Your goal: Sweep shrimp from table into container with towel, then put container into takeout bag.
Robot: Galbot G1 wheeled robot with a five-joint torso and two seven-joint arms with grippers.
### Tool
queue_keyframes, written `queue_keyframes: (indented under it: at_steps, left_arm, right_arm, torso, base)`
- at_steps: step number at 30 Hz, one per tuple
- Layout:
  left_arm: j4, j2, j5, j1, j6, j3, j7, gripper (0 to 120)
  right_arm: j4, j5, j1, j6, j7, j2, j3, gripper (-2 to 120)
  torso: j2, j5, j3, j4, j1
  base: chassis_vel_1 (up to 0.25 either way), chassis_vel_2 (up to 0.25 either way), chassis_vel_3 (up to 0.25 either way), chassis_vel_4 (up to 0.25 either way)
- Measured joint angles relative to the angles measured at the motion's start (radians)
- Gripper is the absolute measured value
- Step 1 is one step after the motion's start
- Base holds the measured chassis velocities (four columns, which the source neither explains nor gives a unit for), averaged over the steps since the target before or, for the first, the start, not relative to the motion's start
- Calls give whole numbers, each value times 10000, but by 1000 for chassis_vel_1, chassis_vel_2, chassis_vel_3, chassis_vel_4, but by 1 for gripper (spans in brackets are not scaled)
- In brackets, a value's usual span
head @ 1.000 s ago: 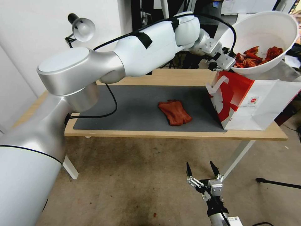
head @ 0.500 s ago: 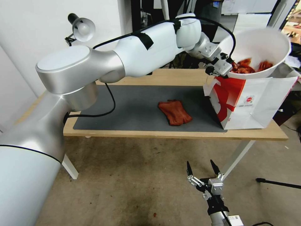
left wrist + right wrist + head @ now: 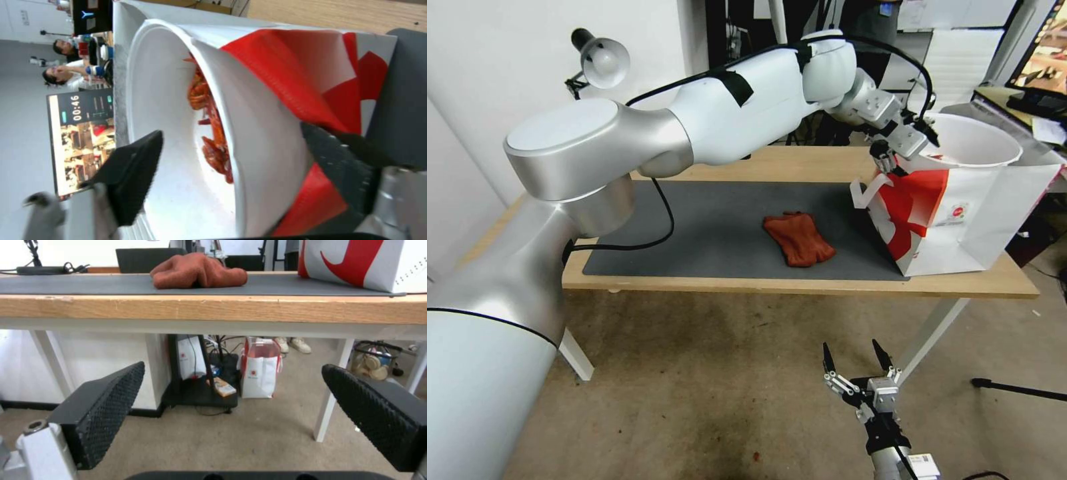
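Head view: container (image 3: 975, 143) sits in takeout bag (image 3: 960, 220).

Container (image 3: 974, 143): plain white, inside and out. Shrimp (image 3: 209, 133): bright red-orange, glossy. Takeout bag (image 3: 960, 220): white with a broad red swirl, white handle, small red logo. Towel (image 3: 798, 239): matte rust-red. Table (image 3: 800, 285): light wood top, white legs; mat (image 3: 707, 230) dark grey. Left pincer (image 3: 231, 156) and right pincer (image 3: 231, 400): black fingers with dotted, knurled pads. Arm shells white and silver.
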State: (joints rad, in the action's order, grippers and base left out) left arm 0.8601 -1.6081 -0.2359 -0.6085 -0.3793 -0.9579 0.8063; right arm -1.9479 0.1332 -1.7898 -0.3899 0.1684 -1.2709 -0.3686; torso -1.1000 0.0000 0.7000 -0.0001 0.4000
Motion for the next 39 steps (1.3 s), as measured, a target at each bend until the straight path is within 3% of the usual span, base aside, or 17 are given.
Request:
queue_keyframes:
  at_steps: [2, 5, 17, 21, 24, 25, 27, 28, 29, 30, 32, 33, 35, 36, 37, 38, 39]
  left_arm:
    - [-92, 1, -21, -2, -10, 173, -9, 94]
    - [-170, 4, -60, -122, -10, 327, -36, 99]
    - [-190, 23, -176, -220, -1, 652, -184, 100]
    - [-219, 224, -109, -27, -4, 894, -196, 100]
    - [-174, 572, -10, 248, -3, 1087, -199, 100]
    - [-103, 862, 44, 513, 2, 1298, -205, 100]
    - [-103, 862, 44, 513, 2, 1298, -205, 100]
    - [56, 1475, 66, 1067, 41, 1696, -253, 100]
    - [147, 1749, 85, 1263, 112, 1845, -306, 100]
    - [147, 1749, 85, 1263, 112, 1845, -306, 100]
    - [481, 2659, 123, 1957, 624, 2304, -778, 100]
    - [481, 2659, 123, 1957, 624, 2304, -778, 100]
    - [718, 3259, 36, 2375, 1083, 2544, -1373, 100]
    - [1101, 3770, -95, 2783, 1454, 2783, -1947, 100]
    - [1101, 3770, -95, 2783, 1454, 2783, -1947, 100]
    - [1673, 4358, -426, 3249, 1934, 3040, -2629, 100]
    - [2037, 4656, -689, 3532, 2310, 3133, -3148, 100]
  right_arm:
    - [0, 6, 47, 28, 3, 12, 9, 100]
    - [7, 10, 65, 46, 5, 25, 17, 100]
    - [-46, 75, 105, 118, 8, 104, 46, 100]
    - [49, 228, 272, 274, 8, 182, 118, 100]
    - [237, 343, 477, 379, 20, 233, 192, 100]
    - [372, 419, 621, 434, 24, 260, 226, 100]
    - [372, 419, 621, 434, 24, 260, 226, 100]
    - [630, 600, 888, 590, 30, 344, 302, 100]
    - [710, 660, 992, 641, 35, 389, 321, 100]
    - [710, 660, 992, 641, 35, 389, 321, 100]
    - [935, 886, 1307, 845, 60, 524, 364, 100]
    - [935, 886, 1307, 845, 60, 524, 364, 100]
    - [1030, 976, 1447, 942, 99, 581, 376, 100]
    - [1069, 1039, 1526, 1030, 125, 616, 394, 100]
    - [1069, 1039, 1526, 1030, 125, 616, 394, 100]
    - [1076, 1093, 1546, 1086, 139, 639, 406, 100]
    - [1077, 1109, 1539, 1102, 145, 648, 406, 100]
  torso:
    - [0, 0, 0, 0, -1]
    - [1, 0, 1, 1, 0]
    - [0, 0, 0, 0, 0]
    - [0, 0, 0, -3, 0]
    - [0, 0, 1, 0, 0]
    - [0, -2, 0, 2, -1]
    - [0, -2, 0, 2, -1]
    - [0, -2, 2, -1, 0]
    - [1, -2, 2, -2, 0]
    - [1, -2, 2, -2, 0]
    - [0, -5, 2, 2, 1]
    - [0, -5, 2, 2, 1]
    - [1, -7, 2, 4, 1]
    - [1, -7, 2, 6, 1]
    - [1, -7, 2, 6, 1]
    - [0, -5, 1, 5, 1]
    - [0, -1, -1, 3, 0]
  base:
    - [0, 0, 0, 0]
    - [0, 0, 0, 0]
    - [0, 0, 0, 0]
    - [0, 0, 0, 0]
    - [0, 0, 0, 0]
    - [0, 0, 0, 0]
    - [0, 0, 0, 0]
    - [0, 0, 0, 0]
    - [0, 0, 0, 0]
    - [0, 0, 0, 0]
    - [0, 0, 0, 0]
    - [0, 0, 0, 0]
    - [0, 0, 0, 0]
    - [0, 0, 0, 0]
    - [0, 0, 0, 0]
    - [0, 0, 0, 0]
    - [0, 0, 0, 0]
